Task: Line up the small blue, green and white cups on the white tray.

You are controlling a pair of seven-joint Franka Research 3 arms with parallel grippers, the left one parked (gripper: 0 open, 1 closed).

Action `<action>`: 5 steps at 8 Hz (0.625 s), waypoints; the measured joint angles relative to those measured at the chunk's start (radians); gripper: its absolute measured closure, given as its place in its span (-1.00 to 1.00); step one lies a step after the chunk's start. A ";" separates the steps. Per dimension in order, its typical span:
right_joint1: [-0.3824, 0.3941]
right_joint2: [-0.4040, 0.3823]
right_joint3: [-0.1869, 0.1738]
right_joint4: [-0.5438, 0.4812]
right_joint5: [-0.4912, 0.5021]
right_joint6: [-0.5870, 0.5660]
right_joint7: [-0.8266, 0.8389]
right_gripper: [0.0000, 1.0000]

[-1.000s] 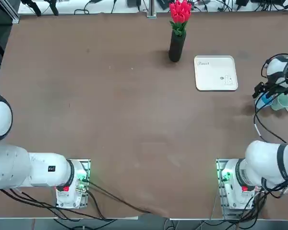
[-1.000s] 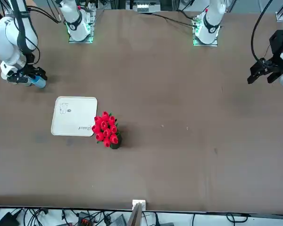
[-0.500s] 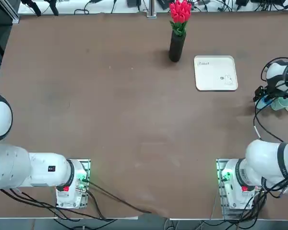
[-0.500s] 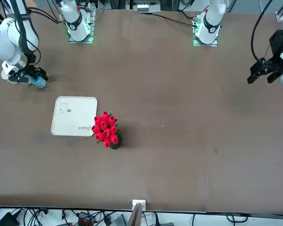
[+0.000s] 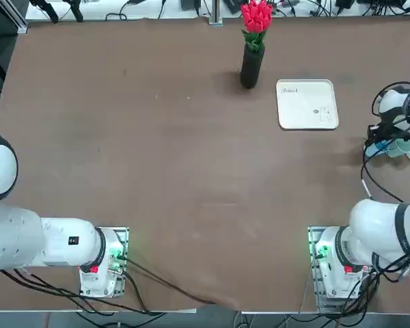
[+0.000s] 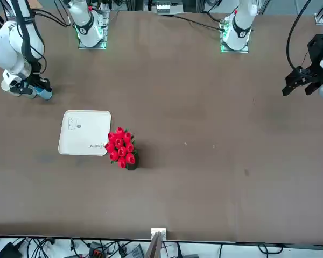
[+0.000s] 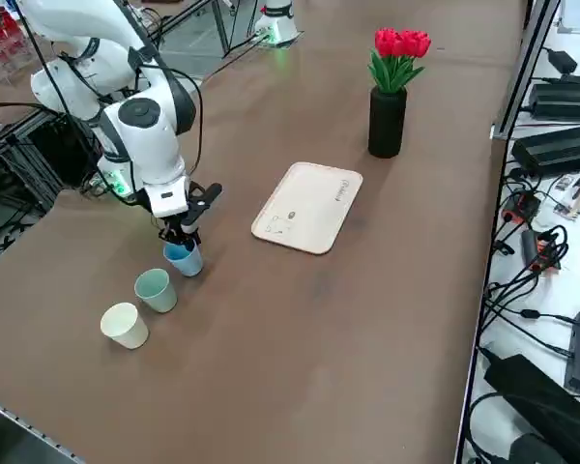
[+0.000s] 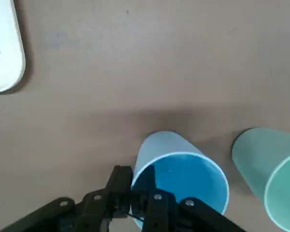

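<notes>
**Blue cup pinched at the rim, lift and carry to tray comes next**

Step in hand: first pick; right gripper (image 7: 181, 239) is down on the blue cup (image 7: 184, 258), fingers (image 8: 146, 203) closed on its rim wall, one inside and one outside as the wrist view shows it; cup sits upright on the tabletop (image 7: 300, 338), not yet lifted as far as I can judge.

Where things are: all three cups in a row near the robot's right edge of the tabletop; green cup (image 7: 156, 289) just beside the blue one, apart from it; white cup (image 7: 125, 325) next along, also apart; white tray (image 7: 307, 206) well apart from the cups, bare of cups; black vase with red flowers (image 7: 389, 118) stands near the tray's far side.

Next move, my read: lift straight up to clear the green neighbour; carry across to the tray; set down near one rim so two more fit in line; rim pinch is thin, so cup may tilt or swing on the way.

Materials/shapes: cups look like thin smooth plastic, round, slightly tapered, open tops, likely light and easy to tip; tray flat, rounded corners, raised rim, small grey markings; tabletop matte brown, plain.
</notes>
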 joint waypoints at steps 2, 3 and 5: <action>0.000 -0.002 0.006 0.000 0.000 -0.002 0.004 0.92; 0.007 -0.010 0.011 0.002 0.000 -0.015 0.005 0.92; 0.077 -0.068 0.021 0.044 0.001 -0.142 0.058 0.92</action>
